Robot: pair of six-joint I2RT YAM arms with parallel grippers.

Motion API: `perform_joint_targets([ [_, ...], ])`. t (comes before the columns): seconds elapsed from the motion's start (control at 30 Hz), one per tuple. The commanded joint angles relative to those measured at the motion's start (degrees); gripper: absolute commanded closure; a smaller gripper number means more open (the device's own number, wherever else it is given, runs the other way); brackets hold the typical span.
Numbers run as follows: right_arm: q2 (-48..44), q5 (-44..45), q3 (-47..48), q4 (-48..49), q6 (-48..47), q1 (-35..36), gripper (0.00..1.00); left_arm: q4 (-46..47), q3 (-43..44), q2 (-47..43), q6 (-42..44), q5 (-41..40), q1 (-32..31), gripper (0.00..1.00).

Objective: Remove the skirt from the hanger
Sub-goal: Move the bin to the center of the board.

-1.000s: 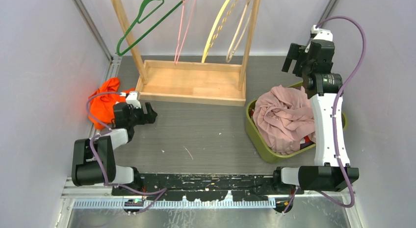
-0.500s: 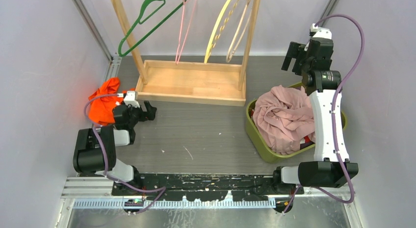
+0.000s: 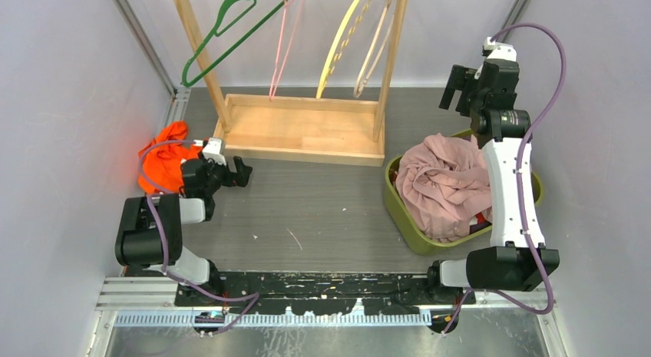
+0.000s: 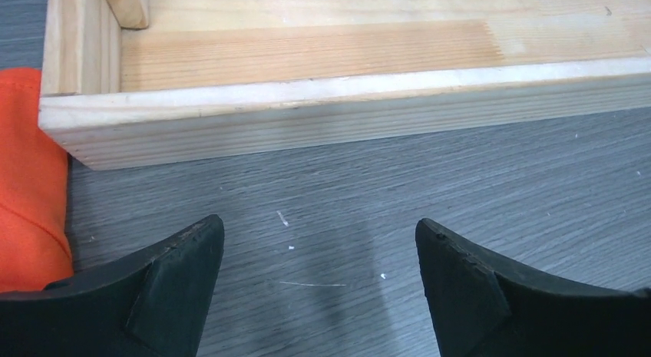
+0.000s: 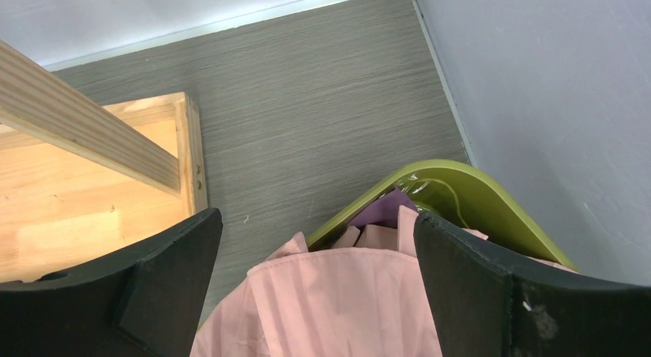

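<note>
Now both grippers stand wide open, empty, and the skirt lies off the hangers.
At the left an orange cloth (image 3: 160, 161) lies crumpled; the left gripper (image 3: 239, 173) sits low over the table (image 3: 322, 203), and both its wrist view and the top view show the cloth just beside the wooden rack (image 3: 299, 130) base corner. The hangers (image 3: 230, 34) hang bare. The right gripper (image 3: 458, 88) is raised above the pink skirt (image 3: 445, 180), heaped in the green bin (image 3: 403, 211).

Grey table (image 3: 322, 211): wooden rack (image 3: 299, 130), green bin (image 3: 399, 211), orange cloth (image 3: 157, 161).
</note>
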Motion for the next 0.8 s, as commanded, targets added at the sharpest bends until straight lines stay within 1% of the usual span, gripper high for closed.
perform_joint_targets([
  [0.0,-0.06,-1.16,0.01,4.62,-0.38,-0.19,0.0,0.49,1.71,-0.18,2.86,-1.28,-1.34,0.07],
  [0.1,1.22,-2.01,1.28,4.06,0.1,-0.18,0.0,0.99,1.48,-0.22,2.94,-1.53,-1.46,0.05],
  [0.23,2.16,-1.47,2.67,5.08,-0.98,-0.2,0.0,1.11,1.57,0.11,3.32,-2.66,-2.08,0.0],
  [0.37,3.28,-1.1,3.96,5.37,-1.14,-0.16,0.0,1.1,1.31,-0.19,3.29,-2.87,-1.93,0.0],
  [0.4,3.4,-1.37,4.0,5.4,-0.89,-0.15,0.0,1.41,0.85,-0.42,3.2,-4.25,-2.11,0.0],
  [0.43,3.44,-1.74,3.91,5.55,-0.62,-0.14,0.0,5.63,-0.98,0.08,3.52,-6.25,-2.57,0.0],
  [0.47,3.53,-2.25,3.83,5.61,-0.51,-0.14,0.0,14.82,-4.62,2.04,4.06,-7.54,-3.98,0.0],
  [0.5,3.54,-2.73,3.89,5.62,-0.46,-0.14,0.0,17.25,-5.88,2.72,4.84,-9.04,-5.47,0.0],
  [0.57,3.35,-2.75,3.51,5.89,-0.73,-0.19,0.0,5.78,-2.22,0.2,5.44,-8.78,-5.3,0.0],
  [0.63,2.92,-3.04,2.58,6.3,-1.53,-0.23,0.0,11.52,-3.43,1.99,4.28,-8.02,-4.71,0.0],
  [0.7,2.55,-4.03,1.54,6.45,-2.48,-0.16,0.0,8.81,-2.91,1.14,4.63,-7.66,-4.72,0.01],
  [0.77,2.33,-6.19,0.95,6.02,-3.56,-0.15,0.0,9.95,-3.08,1.6,4.51,-7.76,-4.72,0.01],
])
